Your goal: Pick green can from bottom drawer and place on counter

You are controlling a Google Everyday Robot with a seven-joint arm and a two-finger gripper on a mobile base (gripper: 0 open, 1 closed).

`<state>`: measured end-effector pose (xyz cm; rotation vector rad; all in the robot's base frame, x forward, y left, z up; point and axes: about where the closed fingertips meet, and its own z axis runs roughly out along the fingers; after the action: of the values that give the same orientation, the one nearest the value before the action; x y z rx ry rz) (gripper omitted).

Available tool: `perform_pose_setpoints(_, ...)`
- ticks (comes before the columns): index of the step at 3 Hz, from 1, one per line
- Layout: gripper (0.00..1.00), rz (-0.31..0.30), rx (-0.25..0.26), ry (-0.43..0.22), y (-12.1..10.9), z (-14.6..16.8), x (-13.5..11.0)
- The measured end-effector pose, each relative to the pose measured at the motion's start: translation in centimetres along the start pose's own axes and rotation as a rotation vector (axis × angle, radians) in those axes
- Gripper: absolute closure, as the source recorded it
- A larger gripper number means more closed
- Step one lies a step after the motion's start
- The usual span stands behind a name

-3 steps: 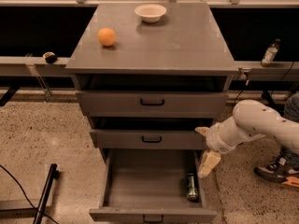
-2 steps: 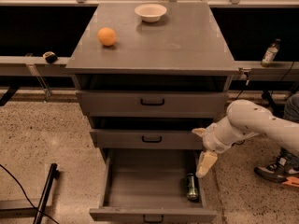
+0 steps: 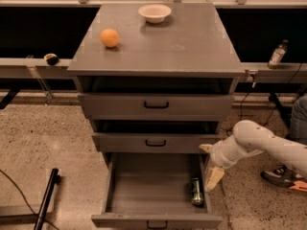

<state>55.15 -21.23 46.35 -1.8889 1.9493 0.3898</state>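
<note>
The green can [image 3: 196, 191] lies on its side in the right front corner of the open bottom drawer [image 3: 156, 220]. My gripper [image 3: 211, 164] hangs at the drawer's right edge, just above and to the right of the can, not touching it. Its pale fingers [image 3: 214, 178] are spread open and hold nothing. The white arm reaches in from the right. The counter [image 3: 182, 47] is the grey cabinet top above the three drawers.
An orange [image 3: 110, 37] and a white bowl [image 3: 154, 12] sit on the counter. The two upper drawers are slightly ajar. A bottle [image 3: 277, 55] stands on the ledge at the right. A black pole [image 3: 46, 199] lies on the floor at the left. A shoe [image 3: 280, 176] is at the right.
The arm has dropped lower and the gripper has come down a little toward the drawer's right edge. The can has not moved.
</note>
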Motion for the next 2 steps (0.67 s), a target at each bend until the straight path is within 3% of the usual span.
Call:
perform_pose_setpoints(1,0.0,-0.071,0.023,-0.021,0.99,1.11,1.98)
perform_pose_setpoints(2,0.0,-0.071,0.023,-0.021,0.99,1.11,1.98)
